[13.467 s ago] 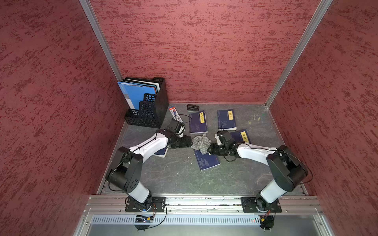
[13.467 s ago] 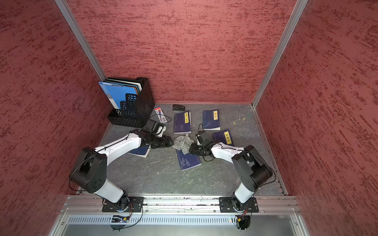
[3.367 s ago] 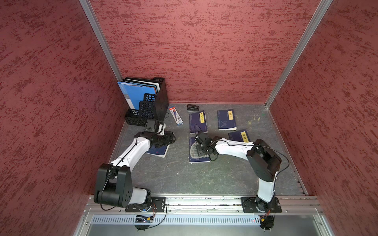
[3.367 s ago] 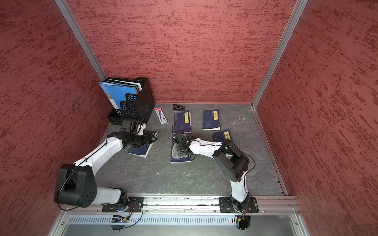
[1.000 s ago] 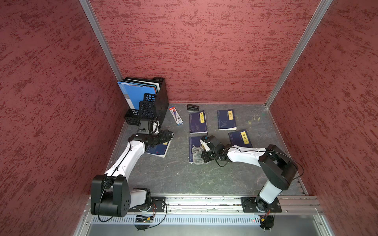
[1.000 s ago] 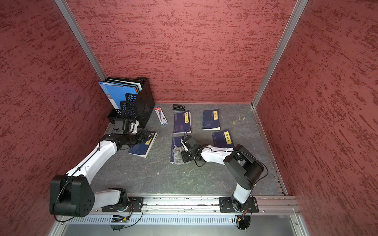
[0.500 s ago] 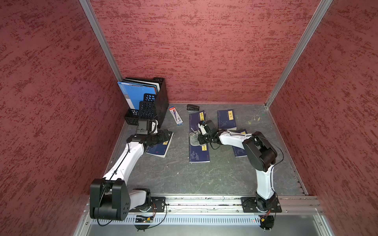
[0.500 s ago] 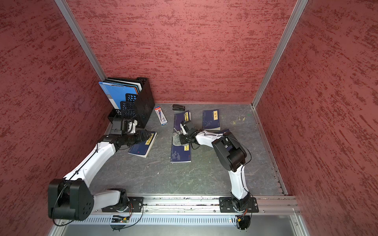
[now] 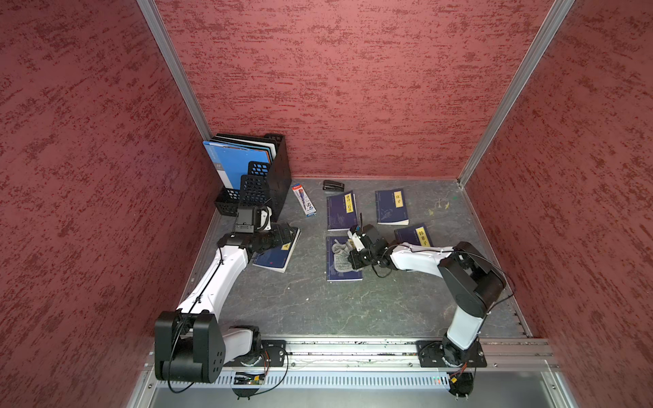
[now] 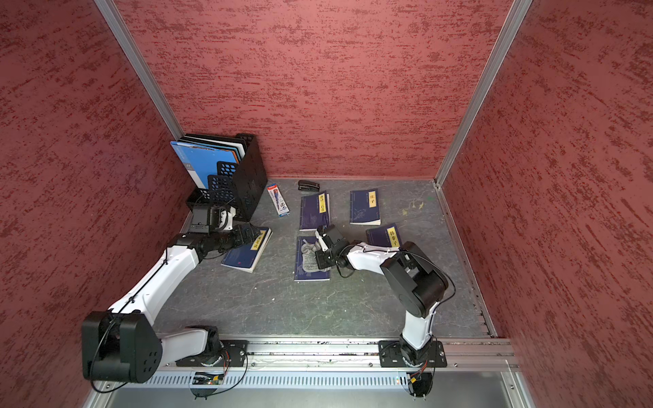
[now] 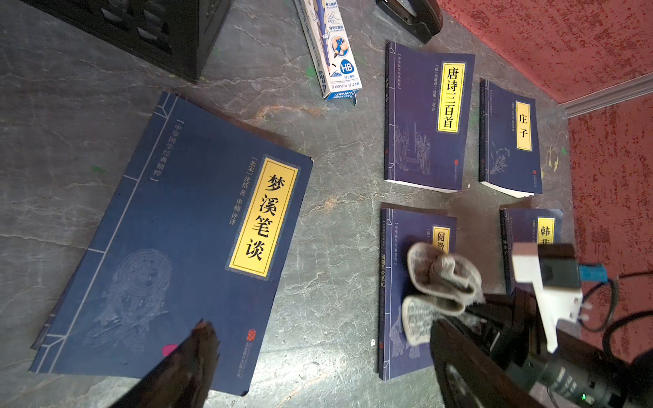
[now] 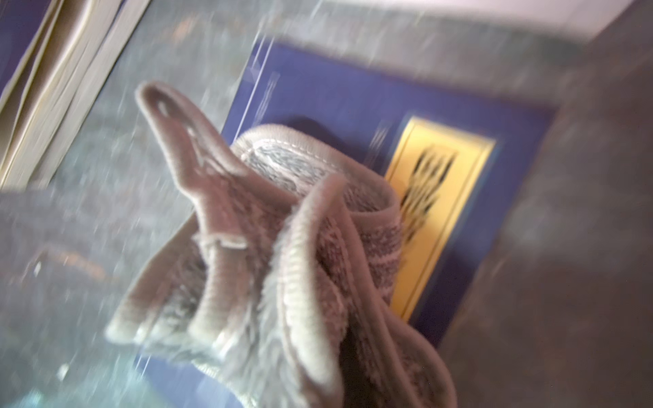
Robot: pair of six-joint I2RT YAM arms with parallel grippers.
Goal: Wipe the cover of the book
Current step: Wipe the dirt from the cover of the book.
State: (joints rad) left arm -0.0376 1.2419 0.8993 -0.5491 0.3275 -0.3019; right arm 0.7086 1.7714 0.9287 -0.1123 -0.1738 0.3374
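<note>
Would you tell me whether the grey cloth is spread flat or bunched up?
Bunched: the cloth shows rolled folds in both wrist views.

**Materials and finishes**

The grey cloth (image 12: 282,265) is fluffy terry with stitched hems. The book (image 9: 343,276) under it has a matt navy paper cover. The tabletop (image 9: 318,307) looks like veined stone, the walls (image 9: 353,88) coarse and rough, the file rack (image 9: 281,169) black plastic.
</note>
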